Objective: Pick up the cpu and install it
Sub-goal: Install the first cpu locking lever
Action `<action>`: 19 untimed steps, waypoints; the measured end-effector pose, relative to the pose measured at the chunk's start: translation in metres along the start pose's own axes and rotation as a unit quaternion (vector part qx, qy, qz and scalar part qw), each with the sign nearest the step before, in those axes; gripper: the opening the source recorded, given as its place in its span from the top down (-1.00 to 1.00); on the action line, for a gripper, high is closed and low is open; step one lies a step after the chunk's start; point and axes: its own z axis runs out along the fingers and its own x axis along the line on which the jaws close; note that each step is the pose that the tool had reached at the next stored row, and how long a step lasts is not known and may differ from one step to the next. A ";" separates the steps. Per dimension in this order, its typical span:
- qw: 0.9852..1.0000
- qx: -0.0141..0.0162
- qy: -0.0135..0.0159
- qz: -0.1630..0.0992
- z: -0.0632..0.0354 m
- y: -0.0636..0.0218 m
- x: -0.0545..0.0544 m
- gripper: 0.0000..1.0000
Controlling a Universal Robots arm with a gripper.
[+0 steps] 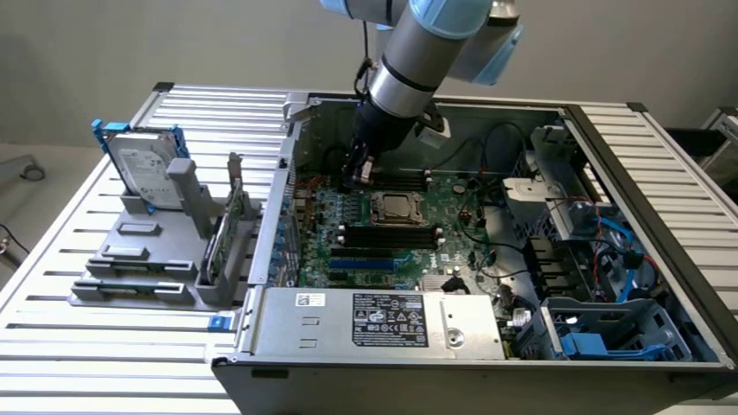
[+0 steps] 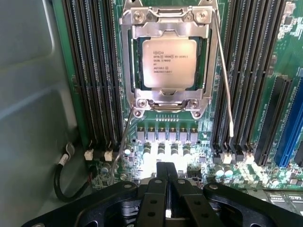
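Though the socket frame (image 2: 127, 61) hides its edges, the cpu (image 2: 169, 63) shows a silvery printed top; gripper (image 2: 166, 189) clenched, empty

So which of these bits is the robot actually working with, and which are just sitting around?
In the job:
- the cpu, lying in its socket
- the gripper, above the motherboard beside that socket

Just there:
- hard drive, upright in the grey stand
- power supply
- memory slots
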 end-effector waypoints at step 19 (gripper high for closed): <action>0.999 -0.004 0.021 0.049 0.0003 -0.0063 -0.005 0.79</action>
